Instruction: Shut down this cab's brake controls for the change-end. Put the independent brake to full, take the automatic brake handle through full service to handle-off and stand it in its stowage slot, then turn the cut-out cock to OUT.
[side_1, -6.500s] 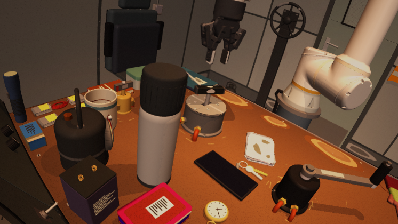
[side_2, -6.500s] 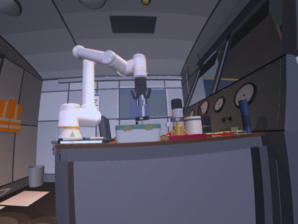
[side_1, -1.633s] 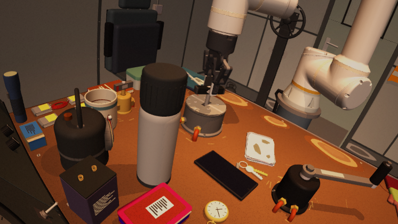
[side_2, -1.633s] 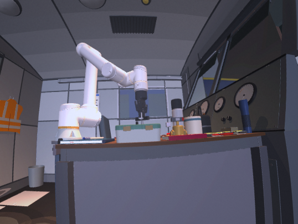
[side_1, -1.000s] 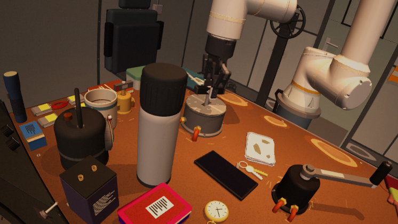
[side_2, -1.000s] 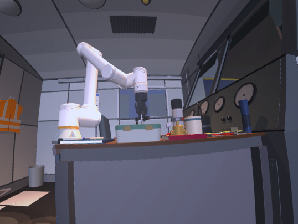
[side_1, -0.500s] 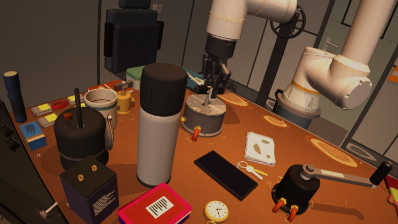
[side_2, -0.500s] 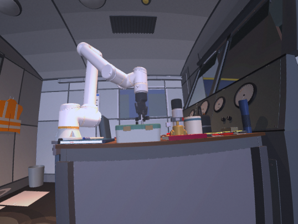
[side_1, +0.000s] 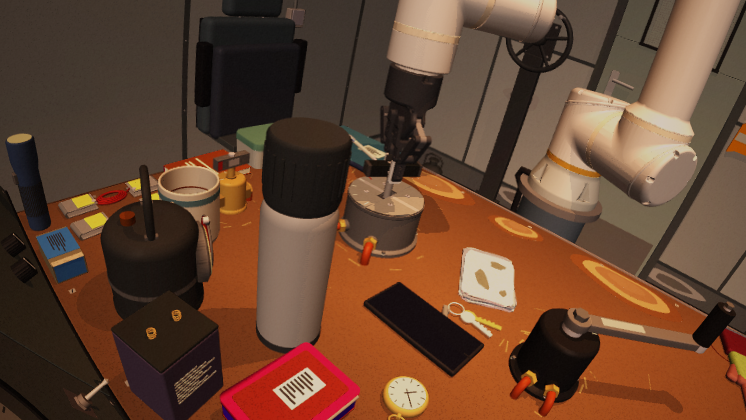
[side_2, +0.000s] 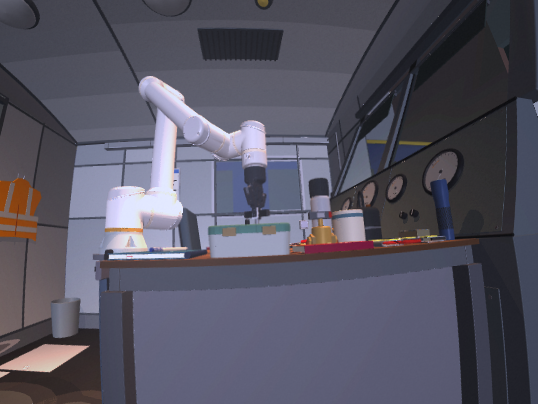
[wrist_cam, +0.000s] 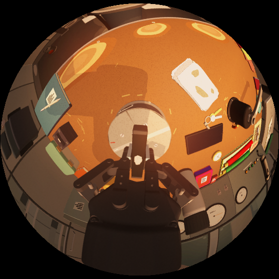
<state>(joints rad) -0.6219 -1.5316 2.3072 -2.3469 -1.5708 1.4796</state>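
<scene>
The automatic brake handle stands as a grey stem with a dark grip on the round grey brake valve at the far middle of the orange desk. The independent brake sits at the near right, a black drum whose long grey lever ends in a black knob. A brass cut-out cock with a dark bar on top stands at the far left. My gripper comes straight down over the valve and is closed on the grip of the automatic brake handle.
A tall white flask with a black cap stands just left of the valve. A black drum with a thin rod, a mug and a dark box fill the left. A phone, keys and a cloth lie in the middle.
</scene>
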